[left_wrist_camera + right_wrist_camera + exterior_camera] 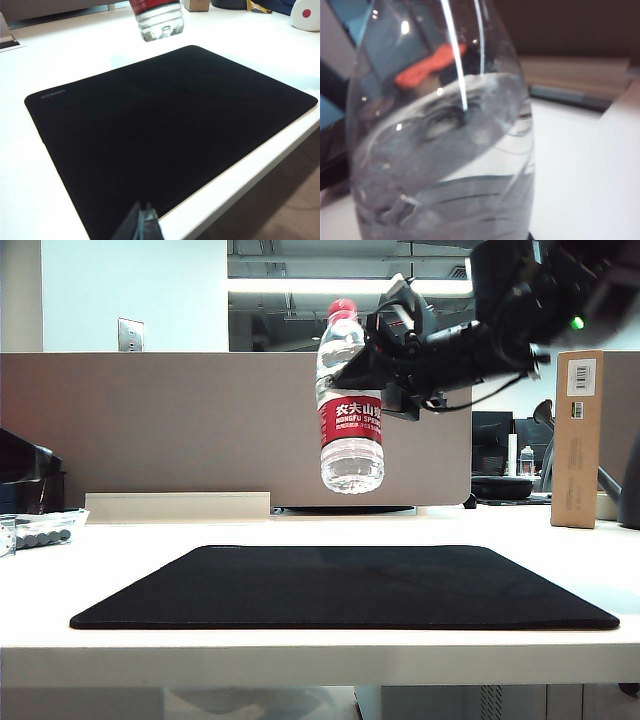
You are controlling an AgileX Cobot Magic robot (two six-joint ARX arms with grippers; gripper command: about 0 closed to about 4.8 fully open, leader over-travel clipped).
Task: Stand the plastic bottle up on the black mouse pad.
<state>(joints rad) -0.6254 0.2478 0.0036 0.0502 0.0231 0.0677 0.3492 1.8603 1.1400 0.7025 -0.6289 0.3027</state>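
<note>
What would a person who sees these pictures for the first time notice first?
The clear plastic bottle with red cap and red label hangs upright in the air, gripped at its upper part by the right gripper above the far edge of the large flat black mouse pad. The pad lies bare on the white table. The left gripper waits at the pad's near edge, touching nothing.

Plastic bottle (pixel 350 405) hangs above the black mouse pad (pixel 345 587).
</note>
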